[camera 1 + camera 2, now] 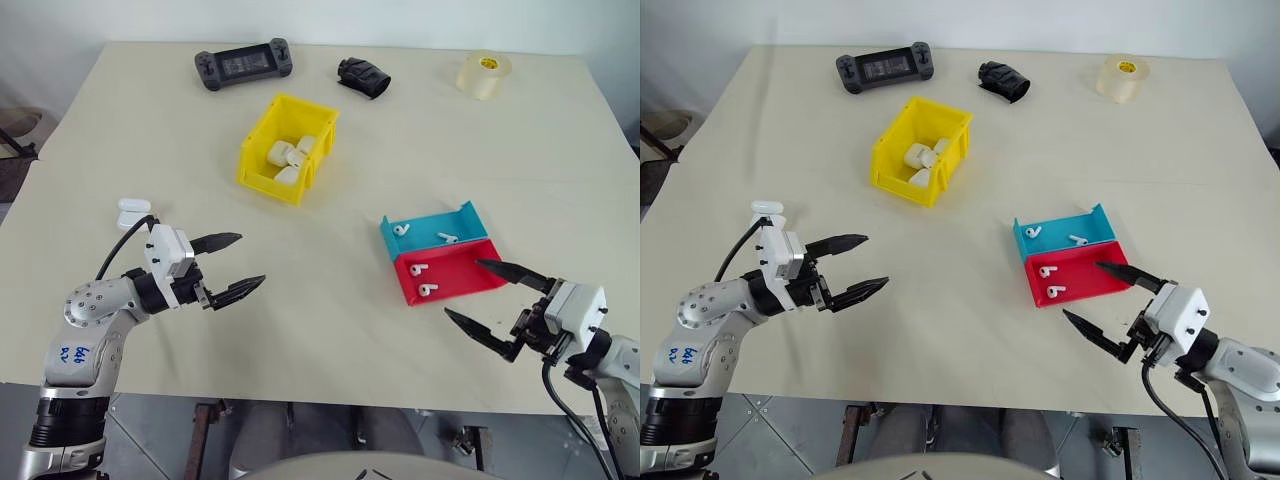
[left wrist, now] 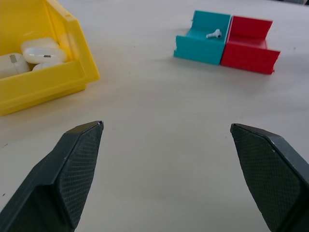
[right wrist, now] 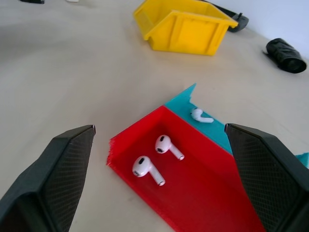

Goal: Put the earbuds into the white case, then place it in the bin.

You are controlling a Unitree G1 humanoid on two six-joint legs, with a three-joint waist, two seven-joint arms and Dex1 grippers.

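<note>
Two white earbuds (image 1: 423, 280) lie in the red tray (image 1: 455, 272), and two more earbuds (image 1: 402, 229) lie in the teal tray (image 1: 470, 215) beside it. A white case (image 1: 133, 211) sits on the table at the left, just behind my left wrist. The yellow bin (image 1: 268, 180) stands mid-table with several white cases (image 1: 288, 156) inside. My left gripper (image 1: 250, 260) hovers open and empty over bare table, between the case and the trays. My right gripper (image 1: 463, 288) is open and empty just in front of the red tray, with the earbuds (image 3: 157, 157) ahead of its fingers.
At the far edge lie a dark game controller (image 1: 243, 64), a black rolled object (image 1: 363, 77) and a roll of clear tape (image 1: 484, 74). Bare tabletop stretches between the bin, the trays and the near edge.
</note>
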